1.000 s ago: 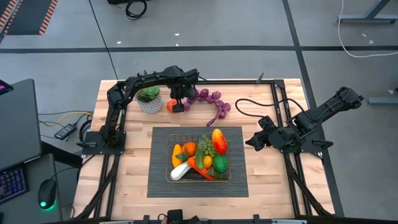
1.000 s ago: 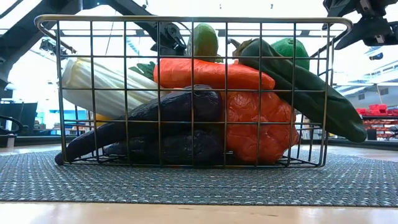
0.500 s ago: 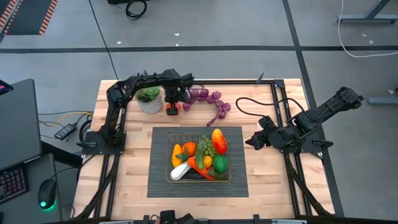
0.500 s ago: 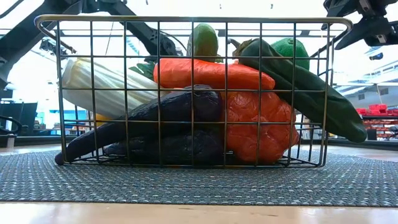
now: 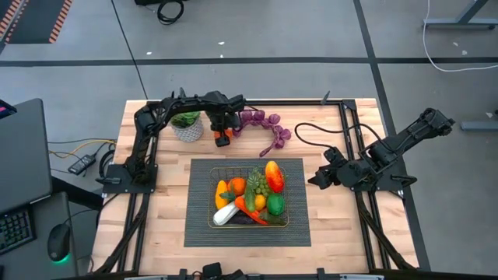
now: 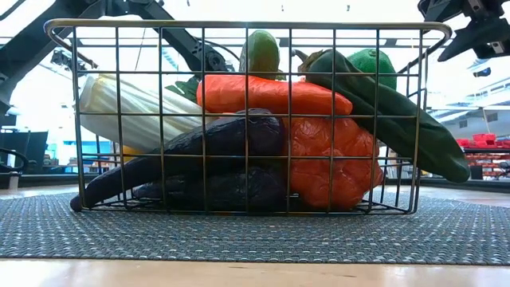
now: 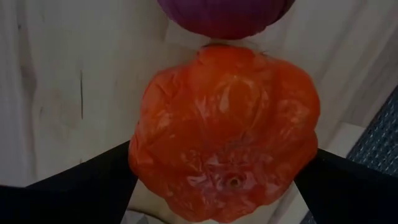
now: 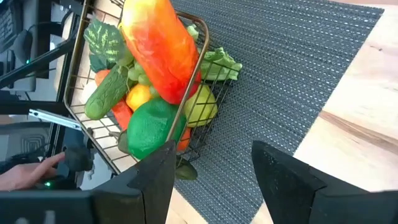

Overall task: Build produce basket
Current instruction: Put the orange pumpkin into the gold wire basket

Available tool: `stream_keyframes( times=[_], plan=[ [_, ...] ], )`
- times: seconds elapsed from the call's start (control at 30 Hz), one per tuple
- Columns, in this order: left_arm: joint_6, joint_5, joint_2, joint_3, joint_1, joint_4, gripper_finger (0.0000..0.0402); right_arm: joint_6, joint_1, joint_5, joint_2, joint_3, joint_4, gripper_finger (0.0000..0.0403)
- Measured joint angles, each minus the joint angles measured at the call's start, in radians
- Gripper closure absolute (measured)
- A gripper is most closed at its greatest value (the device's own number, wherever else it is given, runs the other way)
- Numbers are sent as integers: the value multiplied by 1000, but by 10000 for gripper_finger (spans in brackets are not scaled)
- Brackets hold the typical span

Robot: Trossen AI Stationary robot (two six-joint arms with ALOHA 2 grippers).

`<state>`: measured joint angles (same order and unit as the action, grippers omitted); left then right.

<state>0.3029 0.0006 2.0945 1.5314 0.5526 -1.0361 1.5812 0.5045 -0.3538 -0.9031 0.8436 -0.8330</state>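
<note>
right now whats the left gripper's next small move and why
Probably close. The left gripper sits low over the orange pepper on the table beside the purple onions, a finger on each side and the jaws wide open. The pepper isn't gripped yet, so closing comes before any lift toward the basket.

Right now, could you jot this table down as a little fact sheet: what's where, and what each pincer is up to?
basket: on the dark mat, heaped with toy produce
left pincer: open, fingers either side of an orange pepper on the bare wood
beside that pepper: purple onions
plant pot: far left of the table
right pincer: open, empty, waiting right of the mat
</note>
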Motion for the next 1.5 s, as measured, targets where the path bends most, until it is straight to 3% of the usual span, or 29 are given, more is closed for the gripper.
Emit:
stream_keyframes(
  times=[0.23,0.43,0.57,0.8,1.07,1.5],
  plan=[
    [-4,0,0,0,0,-32,13,22,0,8,0,0,1,186],
    [-62,-2,-38,0,0,-120,58,10,0,3,0,0,0,186],
    [-142,-1,-118,0,-6,-141,76,-19,0,-17,0,0,-2,186],
    [-315,-1,-302,34,-54,-157,72,-85,-3,-16,0,0,-9,186],
    [-580,1,-438,85,-220,-170,73,-146,-3,-16,0,0,-8,186],
    [-995,7,-439,250,-595,-118,72,-239,-1,36,0,0,4,186]
  ],
)
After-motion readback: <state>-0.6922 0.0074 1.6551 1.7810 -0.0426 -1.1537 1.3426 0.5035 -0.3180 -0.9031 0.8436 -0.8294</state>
